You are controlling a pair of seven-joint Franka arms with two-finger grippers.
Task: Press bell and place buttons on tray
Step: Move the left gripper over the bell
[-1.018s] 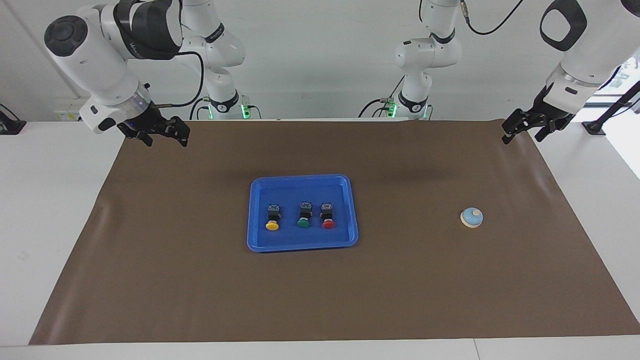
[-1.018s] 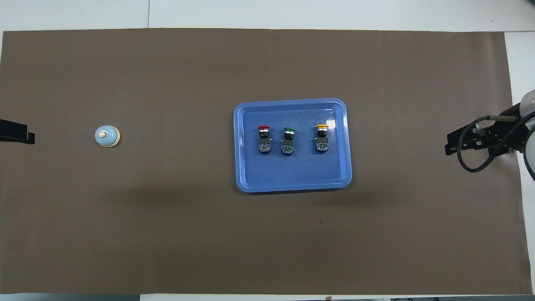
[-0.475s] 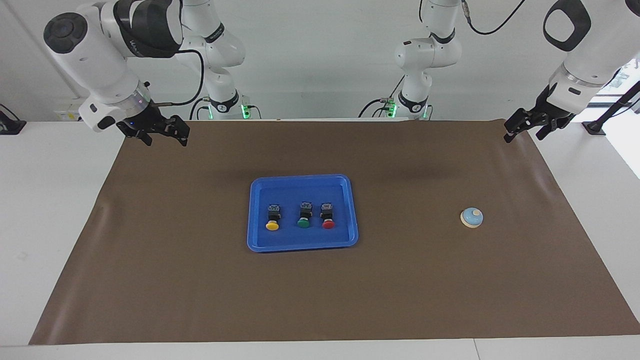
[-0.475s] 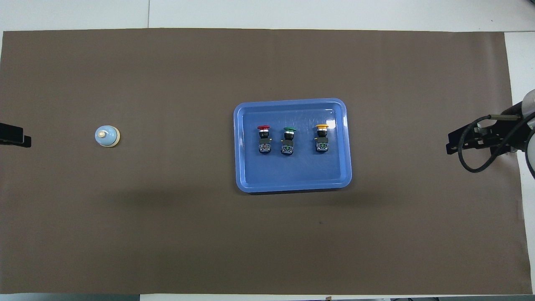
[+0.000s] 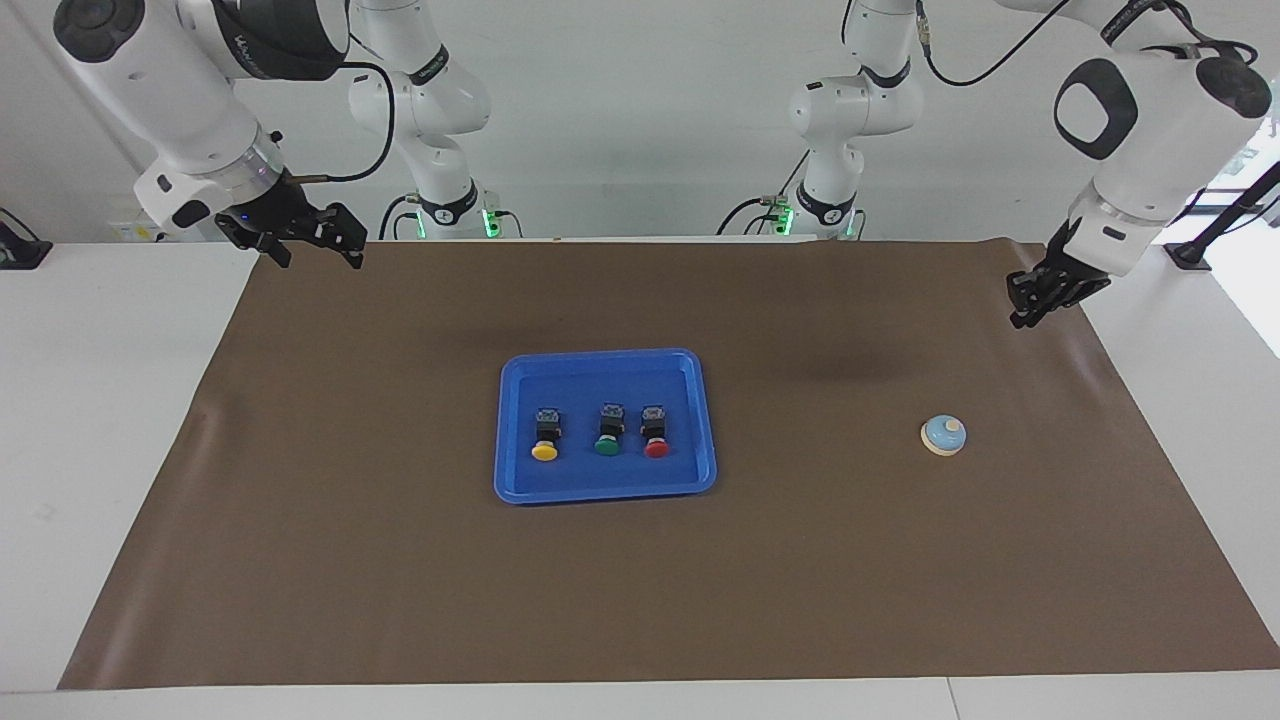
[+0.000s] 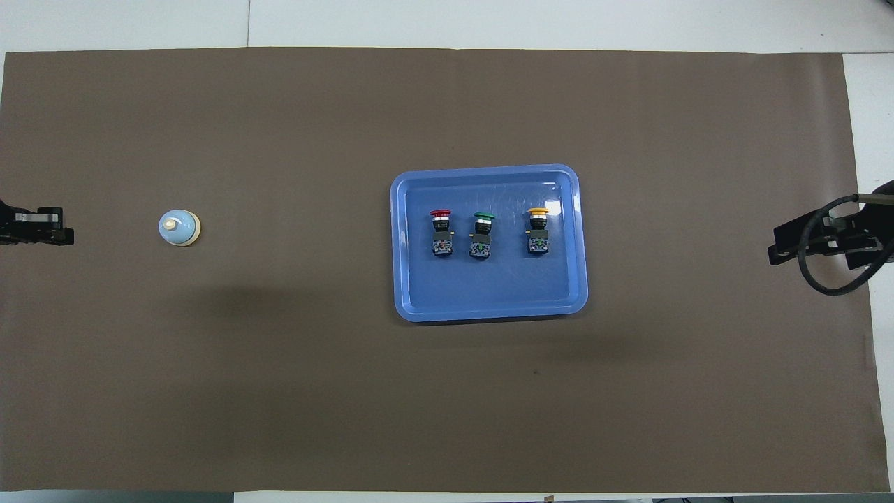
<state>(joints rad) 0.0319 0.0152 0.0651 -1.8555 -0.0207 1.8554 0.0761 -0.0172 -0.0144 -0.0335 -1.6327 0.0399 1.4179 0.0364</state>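
The rectangular blue plastic tray [image 5: 605,365] with its raised rim sits mid-table on the brown paper sheet [image 5: 400,580], and all three push buttons lie inside it in a row, caps pointing away from the robots. The yellow-capped button [image 5: 544,438] lies at the end of the row toward the right arm, the green-capped button [image 5: 608,432] is in the middle, and the red-capped button [image 5: 655,433] lies just beside the green one, toward the left arm.

Up in the air over the edge of the brown sheet at its own end hangs the right gripper [image 5: 312,240], its two black fingers spread well apart and holding nothing; the tray is well apart from it, toward the table's middle.

Over the sheet's edge at the other end hangs the left gripper [image 5: 1032,304], tips angled down, also carrying nothing. Its fingers are nearly closed. The small round light-blue bell [image 5: 943,436], cream base and cream knob on top, stands alone on the sheet near this gripper, untouched by it and well apart from the tray.
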